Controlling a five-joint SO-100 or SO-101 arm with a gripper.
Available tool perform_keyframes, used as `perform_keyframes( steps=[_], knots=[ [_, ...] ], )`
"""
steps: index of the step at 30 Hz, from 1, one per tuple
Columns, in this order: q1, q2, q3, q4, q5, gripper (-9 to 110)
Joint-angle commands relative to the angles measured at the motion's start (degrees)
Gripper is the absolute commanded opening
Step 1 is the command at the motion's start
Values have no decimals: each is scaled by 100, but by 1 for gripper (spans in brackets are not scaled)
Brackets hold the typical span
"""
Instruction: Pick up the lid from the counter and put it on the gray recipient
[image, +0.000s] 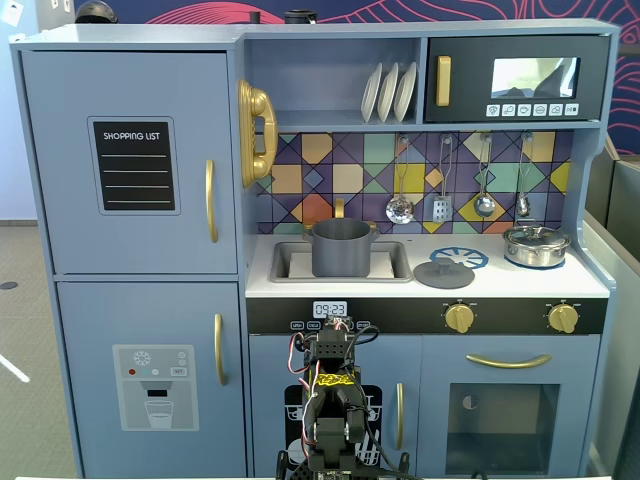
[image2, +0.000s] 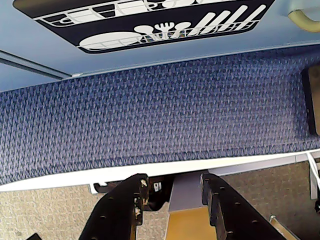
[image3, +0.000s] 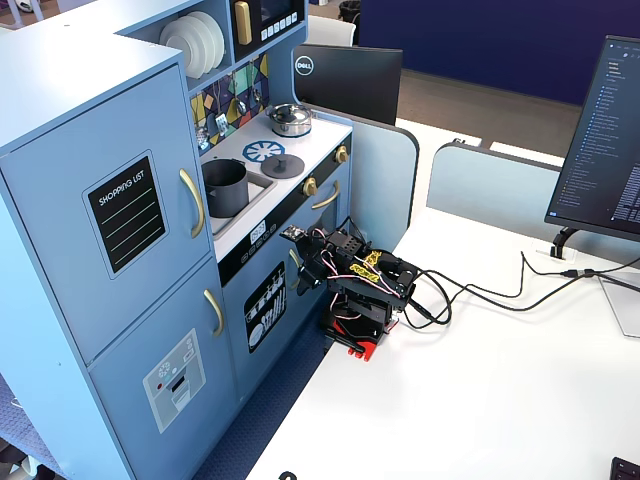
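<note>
Wrist view shows the tool (image2: 172, 192) with its two dark fingers standing apart and nothing between them, pointed down at a strip of blue carpet (image2: 160, 115) at the foot of the toy kitchen. From where I stand, the arm (image3: 355, 280) is folded low on the white desk (image3: 480, 380), well below the bench, so the first step has not started: the lid is not yet approached.

The lid (image: 444, 272) lies flat on the bench (image: 590, 284), knob up, just to the right of the sink (image: 395, 266) in a fixed view, overlapping the edge of the blue burner mark. The gray recipient (image: 341, 247) stands upright inside the sink, near the lid but apart from it. Its mouth is open; I cannot see its bottom, and nothing rises above the rim. A shiny steel pot (image: 536, 245) sits farther right with its own lid on.

My judgement: the next move calls for unfolding the arm, lifting the tool above bench height and bringing it over the small knob of the lid, which looks like the only easy grip on so flat a disc. After that comes a short carry leftward and a level placement on the rim.

Plates (image: 388, 92) stand on the shelf above.
</note>
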Motion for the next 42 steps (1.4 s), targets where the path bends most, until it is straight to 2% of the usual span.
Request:
perform_keyframes(
  steps=[1,12,15,17,26,28,30,31,33,36,42],
  knots=[
    [53,-35,0,1037,-26,0],
    [35,-35,0,1020,-18,0],
    [211,-44,-193,519,44,0],
    [360,-88,-615,88,141,0],
    [1881,-1178,-2971,-2180,-633,0],
    [2206,-1169,-3041,-3050,-554,1],
    [2558,-1143,-2900,-4184,-281,11],
    [2707,-1151,-2848,-4544,-264,13],
    [2812,-1187,-2900,-4720,-308,9],
    [3041,-1485,-2892,-5300,-343,9],
    [3226,-2329,-2610,-7181,-255,22]
  ],
)
